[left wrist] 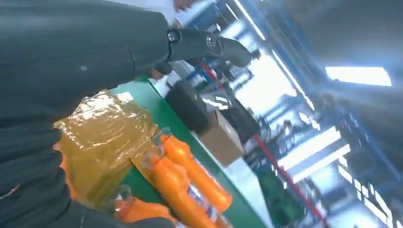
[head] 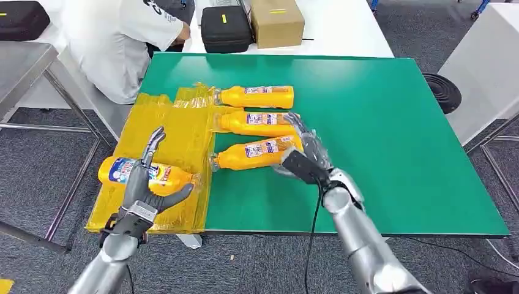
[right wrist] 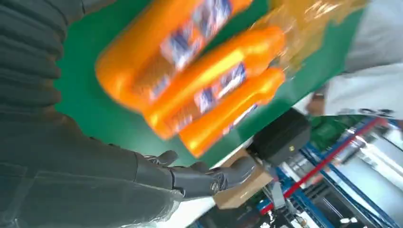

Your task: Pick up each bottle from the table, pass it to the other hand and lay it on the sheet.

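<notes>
I see my left hand [head: 145, 184] wide open, empty, over the orange plastic bottle [head: 144, 174] on the yellow crinkled sheet [head: 177, 131]; right hand [head: 306, 150] spread, above the nearest tabletop bottle [head: 257, 152].

- The head view is bright and even. The green table [head: 379, 141] looks clear and sharp, with no strong shadows on it.
- The yellow sheet [head: 177, 131] is shiny and has small bright spots of glare.
- The right hand [head: 306, 150] looks a bit smeared and see-through at its fingers.
- In the left wrist view, long white ceiling lights [left wrist: 359, 76] glow very bright and wash out that part. Things far away are blurry and hazy.
- The left hand [left wrist: 71, 52] is dark and in shade there.
- In the right wrist view, the orange bottles [right wrist: 209, 90] are blurry, and their labels cannot be read.
- That picture looks tilted, and its far edge is fuzzy.
</notes>
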`<control>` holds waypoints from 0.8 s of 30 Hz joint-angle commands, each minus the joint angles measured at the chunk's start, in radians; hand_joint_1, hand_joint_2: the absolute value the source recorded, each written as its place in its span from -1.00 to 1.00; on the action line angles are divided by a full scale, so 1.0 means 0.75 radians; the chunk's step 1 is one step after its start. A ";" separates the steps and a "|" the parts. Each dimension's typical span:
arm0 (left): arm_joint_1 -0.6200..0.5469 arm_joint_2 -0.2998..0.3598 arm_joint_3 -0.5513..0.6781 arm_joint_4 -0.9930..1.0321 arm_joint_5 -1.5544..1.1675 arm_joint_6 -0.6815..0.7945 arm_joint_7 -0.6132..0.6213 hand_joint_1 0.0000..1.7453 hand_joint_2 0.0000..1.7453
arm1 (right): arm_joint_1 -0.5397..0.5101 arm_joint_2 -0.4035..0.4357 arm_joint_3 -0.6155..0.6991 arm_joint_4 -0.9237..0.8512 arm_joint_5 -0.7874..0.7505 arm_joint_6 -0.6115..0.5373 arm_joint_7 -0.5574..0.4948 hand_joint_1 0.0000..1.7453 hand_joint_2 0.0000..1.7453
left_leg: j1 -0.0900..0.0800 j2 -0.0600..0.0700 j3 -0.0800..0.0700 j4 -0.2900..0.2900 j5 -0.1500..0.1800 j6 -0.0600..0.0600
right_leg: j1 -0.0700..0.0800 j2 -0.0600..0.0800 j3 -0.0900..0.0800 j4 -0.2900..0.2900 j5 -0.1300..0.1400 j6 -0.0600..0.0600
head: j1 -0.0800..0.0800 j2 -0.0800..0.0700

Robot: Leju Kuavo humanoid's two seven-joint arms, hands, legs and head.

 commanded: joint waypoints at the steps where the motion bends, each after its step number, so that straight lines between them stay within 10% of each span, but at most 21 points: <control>1: 0.092 -0.160 0.097 -0.079 -0.025 0.093 0.061 -1.00 1.00 | -0.502 -0.042 0.172 0.652 0.151 0.051 0.076 -1.00 1.00 | 0.000 0.006 0.006 0.002 -0.004 0.001 | 0.000 0.004 0.005 0.002 -0.002 -0.003 | 0.001 0.000; 24: 0.050 -0.219 0.124 0.010 -0.082 0.141 0.117 -1.00 1.00 | -0.518 0.097 0.301 0.806 0.243 0.211 0.124 -1.00 1.00 | 0.002 -0.002 0.008 0.001 -0.004 0.001 | 0.003 -0.004 0.009 0.001 -0.004 -0.004 | 0.000 0.000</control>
